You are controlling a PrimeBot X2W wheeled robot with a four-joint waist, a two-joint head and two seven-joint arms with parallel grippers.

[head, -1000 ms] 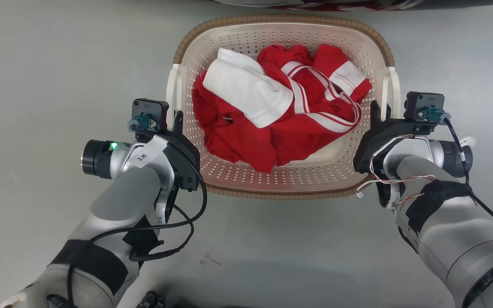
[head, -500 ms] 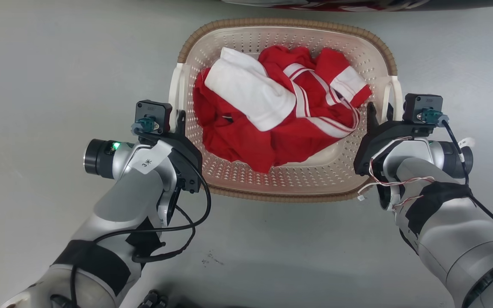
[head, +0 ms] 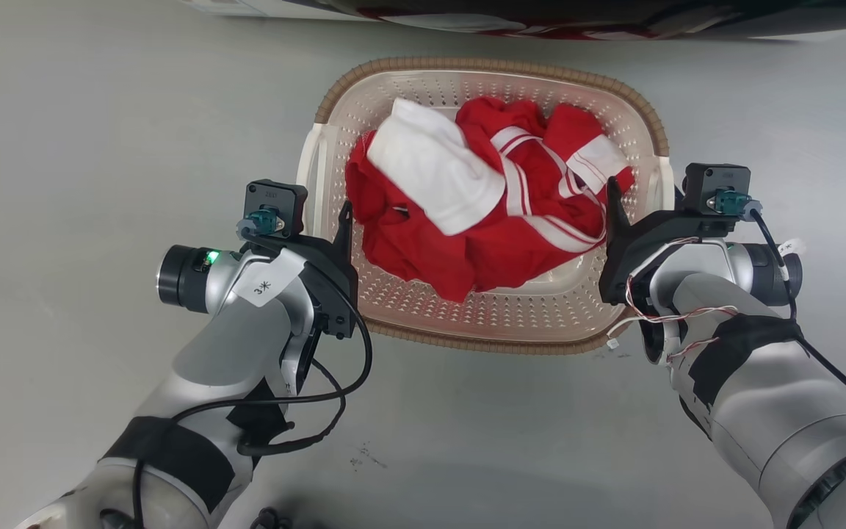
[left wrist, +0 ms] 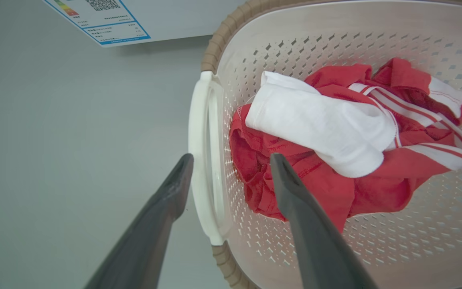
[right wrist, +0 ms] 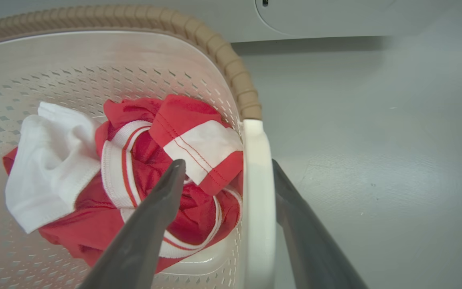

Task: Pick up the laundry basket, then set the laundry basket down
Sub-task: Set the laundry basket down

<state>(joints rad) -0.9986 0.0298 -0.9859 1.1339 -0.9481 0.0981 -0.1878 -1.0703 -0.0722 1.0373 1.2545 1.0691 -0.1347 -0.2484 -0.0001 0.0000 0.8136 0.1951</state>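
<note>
1. left gripper [left wrist: 231, 157]: fingers spread, straddling the basket's white left handle [left wrist: 199, 160]. one finger is outside the handle over the floor, the other inside over the clothes.
2. in the left wrist view the handle runs between the two fingertips, closer to the outer finger. a gap shows on the inner side, and contact on the outer side cannot be told.
3. right gripper [right wrist: 227, 162]: fingers spread, straddling the white right handle [right wrist: 257, 192]. the inner finger is over the clothes. the outer finger is tight against the handle's outer edge, touching or just beside it.
4. laundry basket [head: 482, 312]: between the two pairs of fingers, short sides at the grippers, brown woven-look rim at the long sides beyond and behind the fingertips.
5. cannot tell if the basket rests on the grey floor [head: 100, 147] or hangs just above it.
6. red garment with white stripes [head: 496, 250]: crumpled inside the basket, just under and beyond both inner fingers.
7. white cloth [head: 434, 176]: lies on top of the red garment, past the left inner fingertip, nearer the left fingers than the right.
8. white appliance front [right wrist: 323, 20]: beyond the basket's far side, ahead of the fingertips. a blue-bordered label [left wrist: 102, 20] shows on it in the left wrist view.
</note>
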